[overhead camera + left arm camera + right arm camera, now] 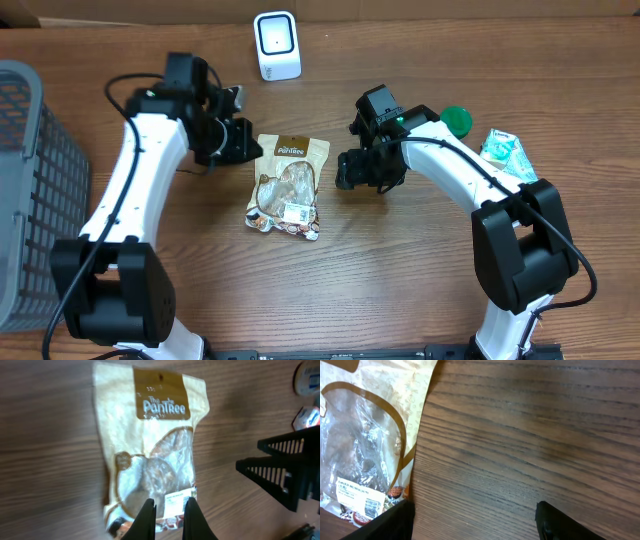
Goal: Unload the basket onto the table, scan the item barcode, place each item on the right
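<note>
The item is a beige and brown snack bag (288, 185) lying flat mid-table, with a white barcode label (295, 211) near its lower end. A white scanner (277, 45) stands at the far edge. My left gripper (243, 142) hovers by the bag's upper left corner. In the left wrist view the bag (150, 445) lies beneath the left gripper (169, 506), whose jaws are drawn close with nothing between them. My right gripper (350, 172) is open just right of the bag. The right wrist view shows the bag (360, 435), its label (362, 500) and the wide-apart right gripper (470, 517) over bare wood.
A grey basket (30, 180) stands at the left edge. A green round object (456, 121) and a green-white carton (505, 155) lie at the right, behind my right arm. The right gripper's black body (285, 470) shows in the left wrist view.
</note>
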Action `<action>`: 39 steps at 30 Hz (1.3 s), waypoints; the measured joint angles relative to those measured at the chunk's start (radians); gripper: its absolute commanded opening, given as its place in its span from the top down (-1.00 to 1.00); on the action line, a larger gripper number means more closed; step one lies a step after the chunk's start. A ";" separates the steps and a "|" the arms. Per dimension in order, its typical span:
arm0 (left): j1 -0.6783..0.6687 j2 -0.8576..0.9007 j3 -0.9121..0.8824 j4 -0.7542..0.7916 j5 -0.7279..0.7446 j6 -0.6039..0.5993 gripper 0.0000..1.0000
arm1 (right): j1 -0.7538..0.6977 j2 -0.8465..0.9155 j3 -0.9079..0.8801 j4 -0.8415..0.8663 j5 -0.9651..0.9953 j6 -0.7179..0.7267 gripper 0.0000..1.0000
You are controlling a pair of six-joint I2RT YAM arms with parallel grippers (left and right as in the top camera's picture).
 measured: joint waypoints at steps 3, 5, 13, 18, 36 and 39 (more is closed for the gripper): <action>-0.023 0.000 -0.085 0.084 0.014 -0.024 0.91 | 0.000 0.000 0.000 0.003 0.002 0.007 -0.51; -0.036 0.000 -0.122 0.114 0.019 -0.032 0.92 | 0.000 0.000 0.000 0.003 0.002 0.011 -0.51; -0.047 0.019 -0.175 0.191 0.024 -0.047 0.91 | 0.000 0.000 0.000 0.003 0.005 0.018 -0.50; -0.047 0.084 -0.180 0.184 -0.059 -0.046 0.92 | 0.000 0.000 0.000 0.001 0.005 0.018 -0.50; -0.036 0.188 -0.182 0.239 -0.111 -0.038 0.92 | 0.000 0.000 0.000 0.000 0.005 0.018 -0.50; -0.034 0.228 -0.177 0.242 -0.095 -0.037 0.92 | 0.000 0.000 0.000 -0.002 0.004 0.018 -0.50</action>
